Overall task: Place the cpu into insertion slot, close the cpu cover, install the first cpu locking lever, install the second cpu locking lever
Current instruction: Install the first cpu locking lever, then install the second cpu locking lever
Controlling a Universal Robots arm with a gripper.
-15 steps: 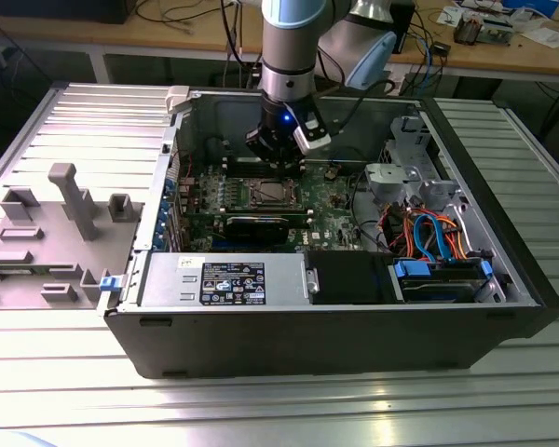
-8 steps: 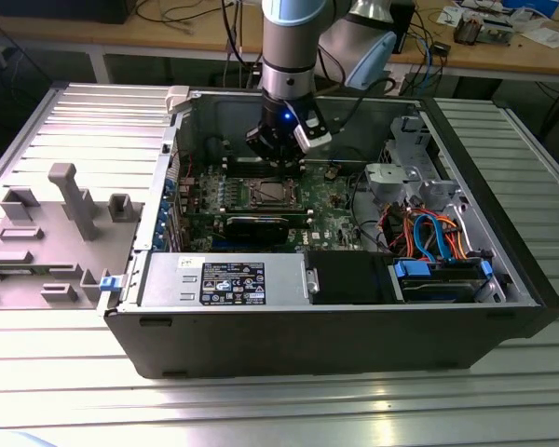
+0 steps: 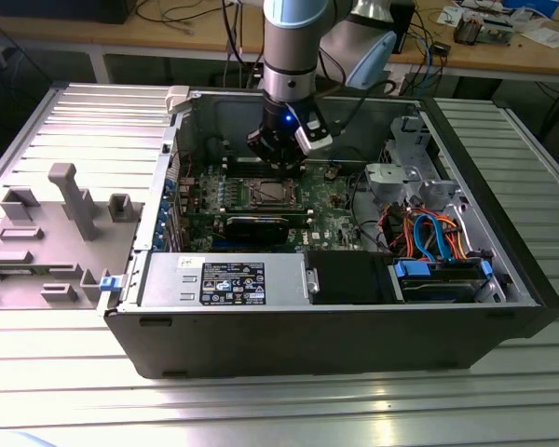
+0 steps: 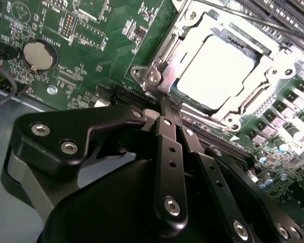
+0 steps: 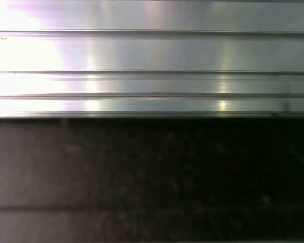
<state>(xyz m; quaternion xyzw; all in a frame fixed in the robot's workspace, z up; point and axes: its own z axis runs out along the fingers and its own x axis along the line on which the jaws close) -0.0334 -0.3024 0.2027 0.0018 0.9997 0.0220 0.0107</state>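
Hovering fingers (image 4: 164,109) beside cpu cover (image 4: 164,55) edge.

Open computer case (image 3: 503,307) on ribbed table (image 3: 74,382)

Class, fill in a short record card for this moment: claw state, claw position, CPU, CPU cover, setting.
Claw state: claw shut, holding nothing visible
Claw position: beside a corner of the socket, above the motherboard
CPU: cpu seated in the socket
CPU cover: cpu cover lying closed around the chip
Setting: open computer case on a ribbed metal table
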